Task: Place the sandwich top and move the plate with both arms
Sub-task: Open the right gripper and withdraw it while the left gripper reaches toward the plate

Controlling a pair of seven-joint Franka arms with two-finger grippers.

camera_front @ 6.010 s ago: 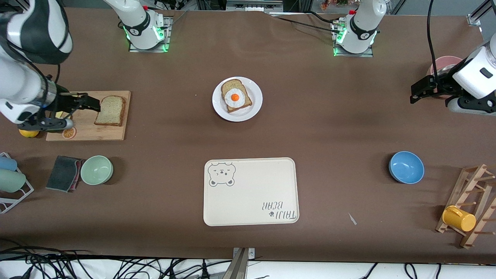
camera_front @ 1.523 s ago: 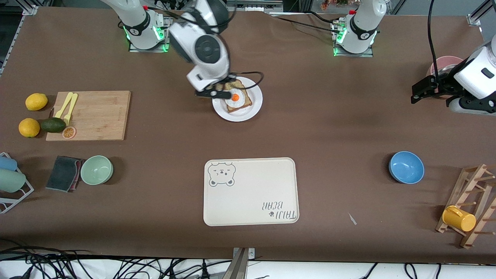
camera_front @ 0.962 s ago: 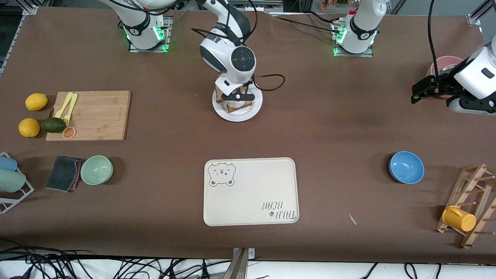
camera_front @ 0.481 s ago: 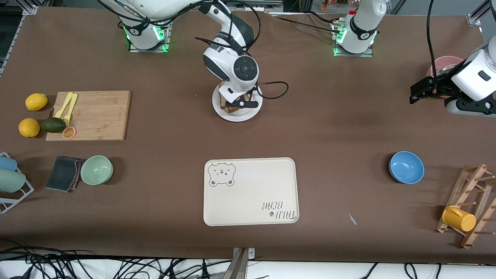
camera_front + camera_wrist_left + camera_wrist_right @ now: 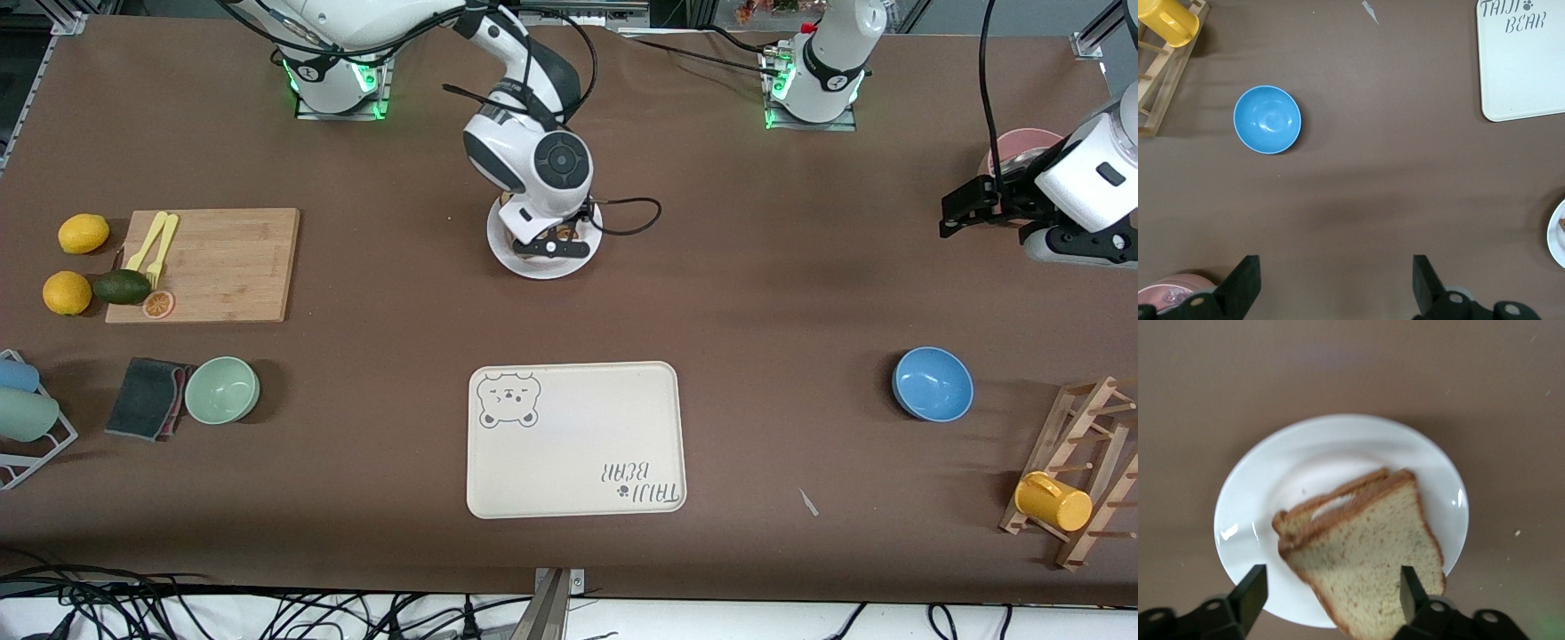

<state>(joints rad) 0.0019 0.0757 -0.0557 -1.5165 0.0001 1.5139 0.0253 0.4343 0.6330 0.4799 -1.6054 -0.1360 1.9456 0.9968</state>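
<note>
Spanning the scene, the brown desk (image 5: 782, 293) carries the white plate (image 5: 1331, 447) beneath the right arm's end. On it the sandwich top (image 5: 1371, 553) lies over another slice. Above hovers the right end effector (image 5: 1331, 597), fingers spread, touching nothing. Waiting over the desk's left-arm end, the left end effector (image 5: 1335, 283) gapes empty.

The front camera looks down from high across the whole table, facing both bases. Each wrist camera points straight down: the right one close over the plate (image 5: 1338, 447), which sits at upper centre in the front view (image 5: 507, 258), the left one higher, catching the plate's rim (image 5: 1557, 235) at its frame's edge.
</note>
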